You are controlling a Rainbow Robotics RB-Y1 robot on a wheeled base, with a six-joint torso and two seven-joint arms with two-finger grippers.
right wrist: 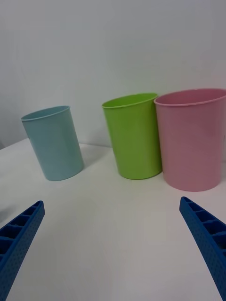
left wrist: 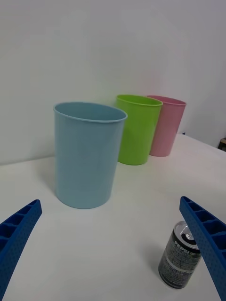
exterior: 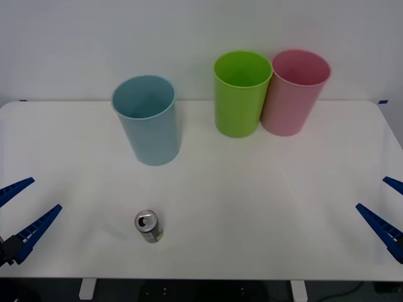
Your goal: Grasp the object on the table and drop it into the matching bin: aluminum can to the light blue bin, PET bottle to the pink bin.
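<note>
The can (exterior: pixel 148 226) stands upright on the counter (exterior: pixel 252 207), nearer the front than the light blue bin (exterior: pixel 147 119); the pink bin (exterior: pixel 294 92) stands far right, touching another bin (exterior: pixel 240 94).

Looks like a lab test setup: bare white wall (exterior: pixel 94 38), plain white table (exterior: pixel 264 207), three colored sorting bins.

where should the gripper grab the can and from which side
Grip the aluminum can around its round mid-body, coming from the robot's left with the open left gripper. It stands upright on the table, alone and apart from the light blue bin, nearer that arm.
</note>
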